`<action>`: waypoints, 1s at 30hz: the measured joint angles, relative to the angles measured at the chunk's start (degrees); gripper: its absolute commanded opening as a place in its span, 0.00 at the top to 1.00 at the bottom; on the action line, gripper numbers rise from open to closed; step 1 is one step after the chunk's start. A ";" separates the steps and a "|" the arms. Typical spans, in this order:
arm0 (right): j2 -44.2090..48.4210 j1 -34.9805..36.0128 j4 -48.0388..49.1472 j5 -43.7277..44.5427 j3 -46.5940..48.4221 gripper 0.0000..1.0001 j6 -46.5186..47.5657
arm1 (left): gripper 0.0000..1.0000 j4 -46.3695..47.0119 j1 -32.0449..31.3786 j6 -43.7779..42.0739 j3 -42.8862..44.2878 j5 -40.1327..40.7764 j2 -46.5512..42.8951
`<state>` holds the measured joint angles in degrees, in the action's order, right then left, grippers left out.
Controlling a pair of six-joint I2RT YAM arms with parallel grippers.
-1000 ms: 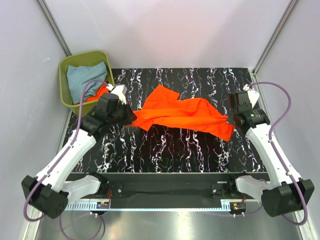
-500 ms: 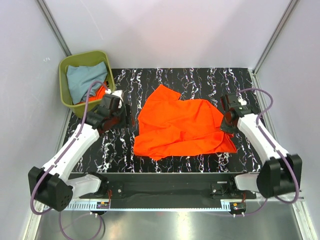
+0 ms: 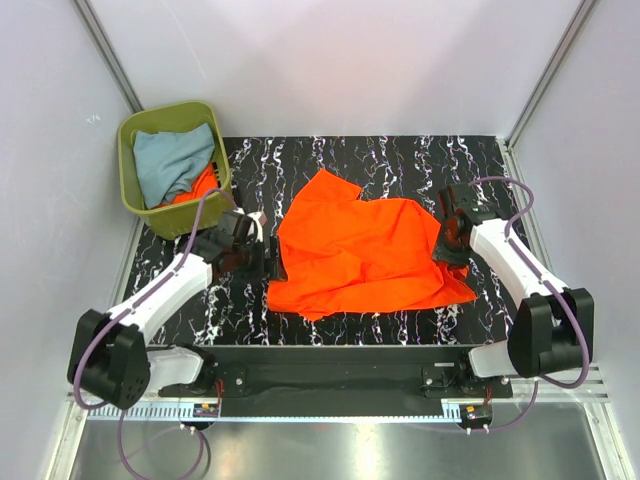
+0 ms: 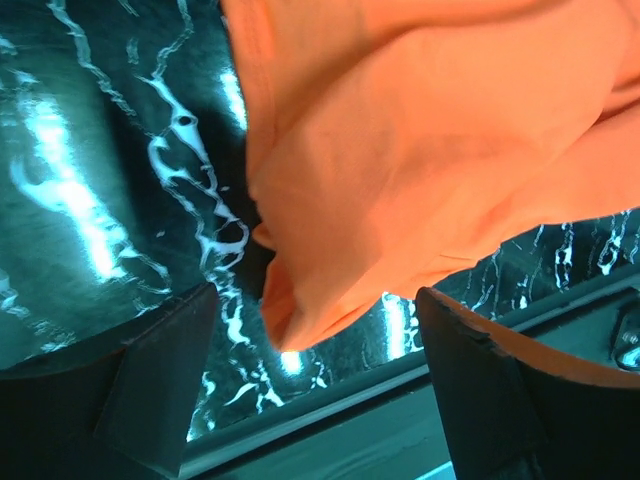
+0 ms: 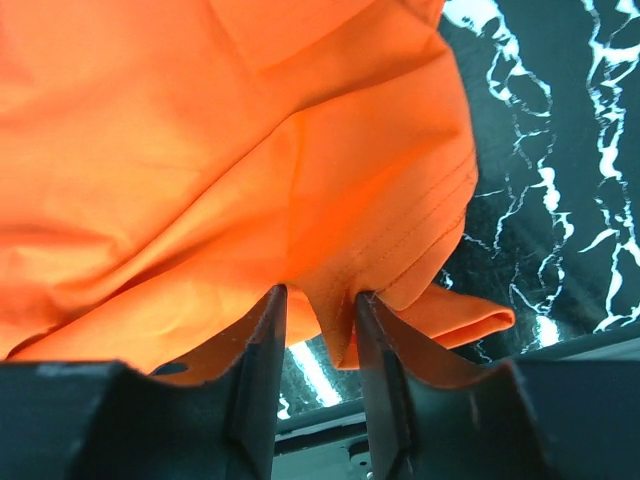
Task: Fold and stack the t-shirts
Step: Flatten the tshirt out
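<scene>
Left claw now beside crosswise orange t-shirt

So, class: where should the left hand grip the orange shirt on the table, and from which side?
Probably the shirt's near-left corner, from the left: there the cloth lies doubled in a fold, right before the open left hand.

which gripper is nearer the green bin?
Left. The left gripper is open just near-right of the olive-green bin, by the orange t-shirt's left edge. The right gripper is far across the table, shut on its right edge.
</scene>
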<state>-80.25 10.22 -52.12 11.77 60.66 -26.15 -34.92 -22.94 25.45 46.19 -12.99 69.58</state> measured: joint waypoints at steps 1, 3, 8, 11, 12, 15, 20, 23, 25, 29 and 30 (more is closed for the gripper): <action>0.22 -0.02 0.00 -0.57 -0.20 0.57 0.15 | 0.31 0.76 0.00 0.37 -0.31 -0.96 0.81; 0.68 -0.04 0.00 -1.05 -0.57 0.54 0.26 | 0.61 2.40 0.00 0.76 -0.57 -3.30 2.56; 1.75 -0.37 0.00 -2.16 -1.29 0.52 0.50 | 1.00 5.09 -0.72 2.56 -0.42 -8.28 4.70; 3.10 -0.74 0.00 -2.45 -1.79 0.51 0.52 | 1.00 4.85 -2.12 5.07 1.07 -8.68 1.97; 3.58 -0.85 -0.07 -2.47 -1.88 0.51 0.52 | 1.00 4.70 -2.54 6.10 1.88 -8.50 0.70; 5.27 -1.27 -0.04 -2.47 -1.88 0.51 0.61 | 1.00 5.11 -3.63 10.19 6.14 -7.67 -3.82; 5.44 -1.79 -0.79 -2.51 -1.33 0.48 0.87 | 1.00 7.45 -3.37 12.55 14.53 -6.40 0.00; 4.70 -2.01 -1.84 -3.15 0.90 0.43 0.92 | 0.73 9.18 -0.48 10.25 21.84 -5.97 11.76; 4.24 -2.03 -2.08 -3.76 2.71 0.39 0.92 | 0.54 9.25 2.10 7.41 28.06 -5.75 21.40; 4.09 -2.12 -2.45 -4.33 4.59 0.19 0.72 | 0.35 7.23 5.20 2.08 33.94 -2.34 31.85; 4.13 -2.14 -2.58 -4.55 4.61 0.16 0.61 | 0.34 5.11 5.40 1.07 33.66 -1.14 31.71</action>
<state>-76.12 8.08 -54.70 7.22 65.28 -25.54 -29.80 -17.54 26.52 79.85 -14.13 101.30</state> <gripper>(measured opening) 0.783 0.625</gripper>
